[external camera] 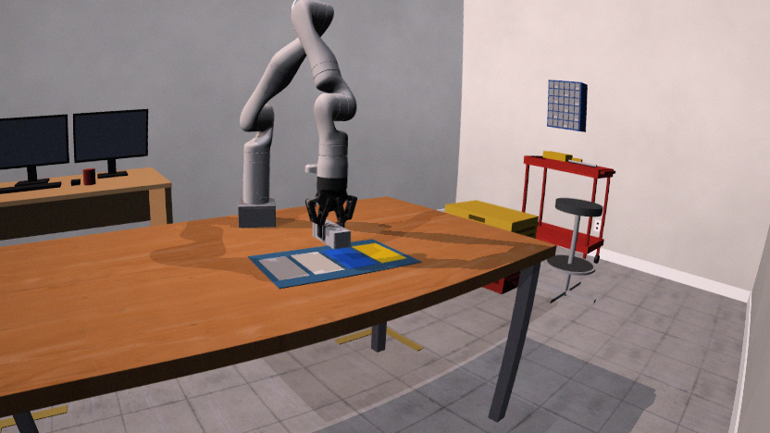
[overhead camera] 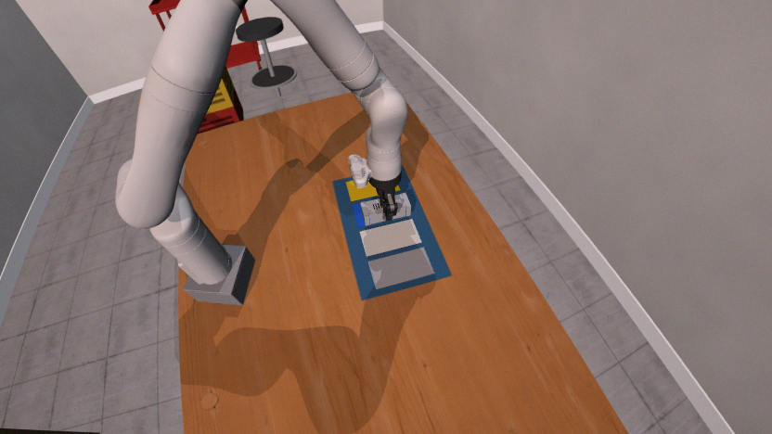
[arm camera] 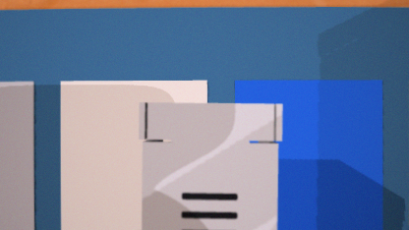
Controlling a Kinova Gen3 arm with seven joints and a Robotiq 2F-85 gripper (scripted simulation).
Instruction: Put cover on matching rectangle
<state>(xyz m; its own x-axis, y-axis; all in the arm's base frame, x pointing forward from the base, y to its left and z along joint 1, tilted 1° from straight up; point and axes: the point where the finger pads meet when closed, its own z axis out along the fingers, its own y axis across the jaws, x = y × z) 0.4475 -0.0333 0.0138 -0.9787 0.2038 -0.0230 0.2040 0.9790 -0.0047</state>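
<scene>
The cover (overhead camera: 371, 210) (external camera: 338, 235) (arm camera: 211, 167) is a pale grey thin-walled box with dark slots on top. My gripper (overhead camera: 388, 214) (external camera: 329, 228) is shut on it and holds it just above the dark blue mat (overhead camera: 356, 270) (arm camera: 147, 44). In the wrist view the cover straddles the gap between the white rectangle (overhead camera: 388, 237) (external camera: 317, 262) (arm camera: 98, 157) and the blue rectangle (overhead camera: 357, 217) (external camera: 353, 259) (arm camera: 329, 128). The yellow rectangle (overhead camera: 357, 189) (external camera: 379, 251) lies beyond the blue one. My fingers do not show in the wrist view.
A grey rectangle (overhead camera: 402, 268) (external camera: 279, 267) (arm camera: 15, 157) ends the row on the mat. The arm's base (overhead camera: 221, 280) (external camera: 256, 212) stands on the wooden table (overhead camera: 302, 351) (external camera: 134, 301). A stool (external camera: 576, 231), a red cart (external camera: 565, 178) and a yellow box (external camera: 492, 214) stand off the table.
</scene>
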